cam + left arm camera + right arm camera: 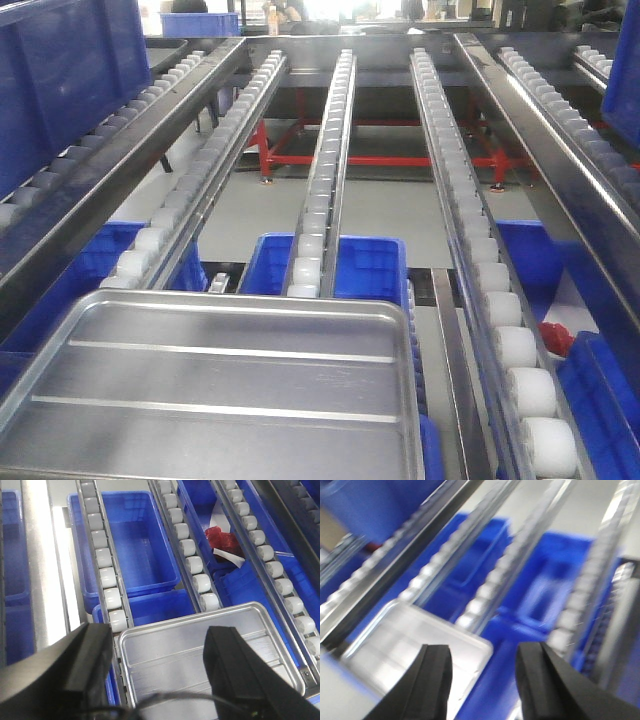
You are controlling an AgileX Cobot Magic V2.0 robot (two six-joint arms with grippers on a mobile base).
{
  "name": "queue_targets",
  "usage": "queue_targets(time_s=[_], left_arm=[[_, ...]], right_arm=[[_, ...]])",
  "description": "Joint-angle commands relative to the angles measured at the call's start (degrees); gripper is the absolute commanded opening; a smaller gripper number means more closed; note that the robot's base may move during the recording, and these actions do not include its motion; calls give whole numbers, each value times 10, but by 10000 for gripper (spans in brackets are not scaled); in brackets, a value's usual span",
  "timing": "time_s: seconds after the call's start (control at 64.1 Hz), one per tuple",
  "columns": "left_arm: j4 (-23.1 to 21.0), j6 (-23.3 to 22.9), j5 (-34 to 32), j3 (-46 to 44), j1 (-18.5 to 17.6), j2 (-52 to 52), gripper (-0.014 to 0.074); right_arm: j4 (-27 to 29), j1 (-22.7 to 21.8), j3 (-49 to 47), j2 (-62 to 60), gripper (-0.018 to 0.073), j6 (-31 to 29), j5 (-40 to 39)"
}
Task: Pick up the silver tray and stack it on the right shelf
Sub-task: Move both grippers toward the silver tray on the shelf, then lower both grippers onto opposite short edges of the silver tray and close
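Observation:
The silver tray [220, 390], shiny with two long ridges, lies flat on the near end of the shelf's white-roller rails [318, 190] at the lower left of the front view. My left gripper [160, 640] hovers open above the tray [172, 655]; its black fingers [92, 650] straddle the tray's far left part without touching it. My right gripper [485, 652] is open too, over the tray's right corner [400, 640] in a blurred view. Neither gripper shows in the front view.
Blue bins [340, 265] sit on a lower level under the rails; one holds a red object [222, 540]. A large blue crate [60, 70] stands on the left lane. Steel side rails [545, 130] divide the lanes. A red frame [380, 160] stands on the floor beyond.

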Motion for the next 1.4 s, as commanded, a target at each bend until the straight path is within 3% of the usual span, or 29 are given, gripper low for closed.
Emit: queue_targets(time_s=[0.0, 0.125, 0.328, 0.562, 0.671, 0.843, 0.952, 1.139, 1.389], left_arm=[[-18, 0, -30, -26, -4, 1, 317], [-19, 0, 20, -42, -4, 24, 317], [-19, 0, 112, -55, -4, 101, 317], [-8, 0, 107, -55, -4, 192, 317], [-2, -2, 106, -55, -4, 227, 317], [21, -68, 101, -61, -4, 283, 317], [37, -75, 101, -79, -4, 317, 317], [39, -77, 102, -112, -4, 372, 317], [72, -122, 101, -122, -4, 423, 317]], right_arm=[[25, 20, -26, 30, 416, -1, -59], [66, 42, -53, 100, 416, -1, -12], [67, 97, -116, 253, 416, 0, 30], [60, 110, -190, 395, 413, 65, 72], [28, 110, -212, 436, 413, 122, 86], [-90, 110, -231, 489, 413, 268, 117], [-128, 110, -234, 511, 413, 341, 119], [-129, 114, -234, 535, 413, 371, 94], [-129, 114, -234, 578, 413, 373, 98]])
